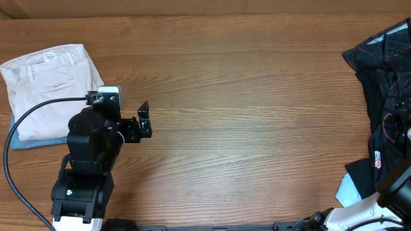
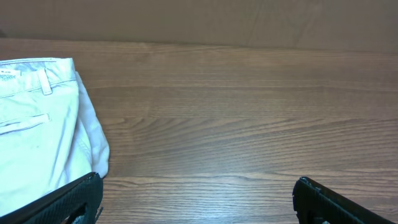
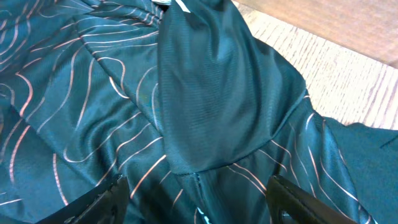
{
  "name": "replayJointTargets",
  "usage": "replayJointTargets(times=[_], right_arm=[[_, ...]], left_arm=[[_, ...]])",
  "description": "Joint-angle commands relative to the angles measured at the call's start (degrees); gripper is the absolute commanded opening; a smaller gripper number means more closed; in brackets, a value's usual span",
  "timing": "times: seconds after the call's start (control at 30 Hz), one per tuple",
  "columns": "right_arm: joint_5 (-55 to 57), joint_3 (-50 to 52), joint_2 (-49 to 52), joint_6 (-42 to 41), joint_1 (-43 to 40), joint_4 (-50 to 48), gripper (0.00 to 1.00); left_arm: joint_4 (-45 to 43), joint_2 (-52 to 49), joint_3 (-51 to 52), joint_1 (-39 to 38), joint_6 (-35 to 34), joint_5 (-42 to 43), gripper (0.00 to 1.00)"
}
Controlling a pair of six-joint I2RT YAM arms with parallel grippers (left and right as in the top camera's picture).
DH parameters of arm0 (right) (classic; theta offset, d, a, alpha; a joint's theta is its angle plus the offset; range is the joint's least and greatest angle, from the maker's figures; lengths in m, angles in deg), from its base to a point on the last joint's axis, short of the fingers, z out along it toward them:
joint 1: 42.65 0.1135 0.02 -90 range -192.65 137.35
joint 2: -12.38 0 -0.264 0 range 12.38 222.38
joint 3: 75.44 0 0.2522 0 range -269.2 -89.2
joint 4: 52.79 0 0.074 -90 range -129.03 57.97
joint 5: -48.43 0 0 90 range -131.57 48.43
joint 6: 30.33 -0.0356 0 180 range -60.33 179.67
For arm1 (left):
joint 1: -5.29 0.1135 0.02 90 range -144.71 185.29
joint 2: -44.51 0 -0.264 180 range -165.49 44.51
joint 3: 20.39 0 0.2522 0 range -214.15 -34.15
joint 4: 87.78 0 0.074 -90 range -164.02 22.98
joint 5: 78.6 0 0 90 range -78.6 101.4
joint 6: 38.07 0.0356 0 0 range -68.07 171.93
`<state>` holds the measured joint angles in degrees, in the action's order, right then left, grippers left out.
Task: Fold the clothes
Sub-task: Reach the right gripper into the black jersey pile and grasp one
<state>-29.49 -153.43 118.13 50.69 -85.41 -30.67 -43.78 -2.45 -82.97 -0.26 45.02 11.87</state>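
We count two grippers at the table (image 1: 244,96). At the table's right edge lies a heap of clothes (image 1: 379,128): one black sports top (image 1: 385,77) with orange wavy lines and one visible red-white logo (image 1: 377,160); any further black pieces cannot be counted. The right gripper (image 3: 202,200) hovers over this top, its two fingers parted with fabric between them, clamping nothing that we can see. Toward the table's left end, the left gripper (image 1: 145,120) stands fully released and empty, near one folded beige garment (image 1: 48,83) resting on one blue piece (image 1: 32,142).

soft even light, faint shadows, all views sharp.
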Motion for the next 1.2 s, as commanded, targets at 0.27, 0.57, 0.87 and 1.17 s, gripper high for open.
replayJointTargets(times=[0.27, 0.57, 0.87, 1.17], right_arm=[[1.36, -1.01, 3.61, -0.46, -1.03, -0.39, 0.67], [1.38, -1.22, 3.43, -0.50, -1.03, -0.81, 0.27], [1.36, -2.75, 1.27, -0.46, -1.01, -0.31, 0.04], [-1.40, -4.11, -7.17, 2.71, 4.74, 2.62, 0.04]], left_arm=[[-0.26, 0.09, -1.60, -0.11, 1.09, 0.68, 1.00], [-0.33, 0.07, -1.60, -0.11, 1.09, 0.68, 1.00], [-0.46, -0.26, -1.60, -0.11, 1.09, 0.66, 1.00], [-0.50, -0.28, -1.60, -0.11, 1.11, 0.63, 1.00]])
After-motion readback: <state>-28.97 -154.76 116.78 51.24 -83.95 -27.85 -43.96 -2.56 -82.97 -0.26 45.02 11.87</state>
